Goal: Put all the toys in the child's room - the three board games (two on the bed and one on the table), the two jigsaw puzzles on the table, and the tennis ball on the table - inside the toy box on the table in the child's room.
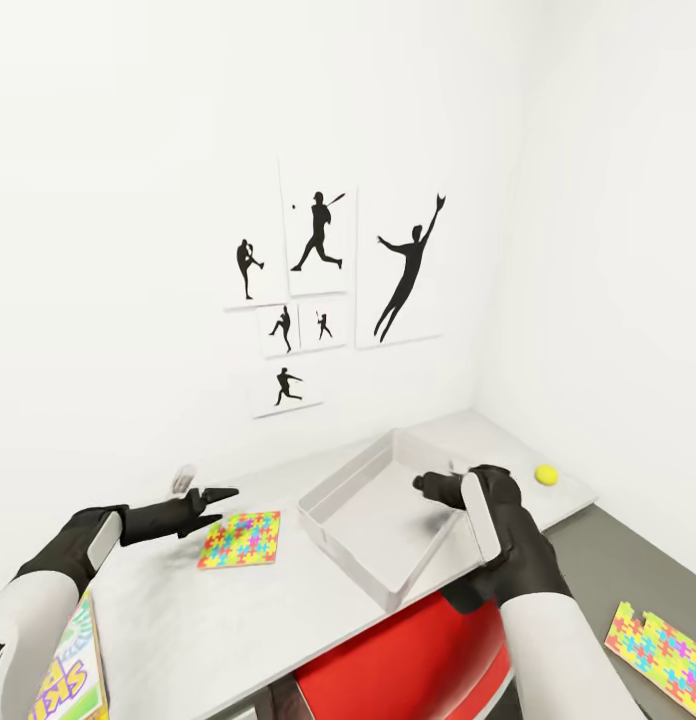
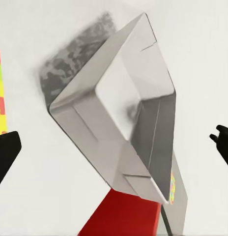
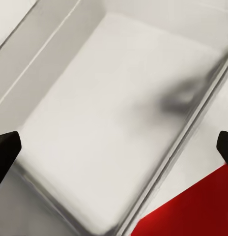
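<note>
Toy box: light grey rectangular plastic bin [image 1: 373,520] with sloping sides, on the pale grey-white tabletop [image 1: 188,620], nothing in it.
Left claw [image 1: 210,505]: black fingers spread, hovering above the tabletop beside the flat multicoloured jigsaw square [image 1: 241,539].
Right claw [image 1: 436,487]: fingers spread, holding nothing, over the bin's interior.
Tennis ball: small yellow-green ball [image 1: 546,474] on the tabletop's far end, well apart from the bin.
Second jigsaw [image 1: 660,655]: below the tabletop's edge.
Skip-Bo box [image 1: 73,675]: under the left forearm.
</note>
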You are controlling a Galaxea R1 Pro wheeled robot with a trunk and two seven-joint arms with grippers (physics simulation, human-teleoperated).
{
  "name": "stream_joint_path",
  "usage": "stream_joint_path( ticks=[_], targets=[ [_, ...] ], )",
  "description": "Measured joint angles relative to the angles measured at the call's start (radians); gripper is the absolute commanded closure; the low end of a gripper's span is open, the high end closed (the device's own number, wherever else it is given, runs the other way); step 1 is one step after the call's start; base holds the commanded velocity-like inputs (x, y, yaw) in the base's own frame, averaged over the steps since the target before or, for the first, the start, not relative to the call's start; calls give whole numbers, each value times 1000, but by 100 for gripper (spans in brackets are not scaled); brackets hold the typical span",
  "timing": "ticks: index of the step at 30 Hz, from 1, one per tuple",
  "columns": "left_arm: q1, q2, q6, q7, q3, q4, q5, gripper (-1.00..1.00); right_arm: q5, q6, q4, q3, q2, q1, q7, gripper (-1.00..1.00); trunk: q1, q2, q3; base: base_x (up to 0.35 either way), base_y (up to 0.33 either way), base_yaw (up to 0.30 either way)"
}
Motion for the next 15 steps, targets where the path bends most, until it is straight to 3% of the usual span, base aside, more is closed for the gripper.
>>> stream_joint_path(
  ticks=[3, 7, 11, 15],
  targets=[
    [34, 23, -5, -56, 0, 0, -2, -100, 1, 0, -29, -16, -18, 27, 53, -100, 0, 0, 4, 0, 0, 0],
    [66, 36, -35, -99, 1, 0, -2, -100, 0, -1, -62, -47, -39, 62, 128, -100, 0, 0, 11, 0, 0, 0],
    [103, 42, -95, -142, 0, 0, -2, -100, -13, -8, -111, -110, -70, 121, 250, -100, 0, 0, 17, 0, 0, 0],
    [125, 42, -136, -171, -1, -1, -1, -100, -15, -14, -158, -198, -98, 201, 418, -100, 0, 0, 24, 0, 0, 0]
  ],
)
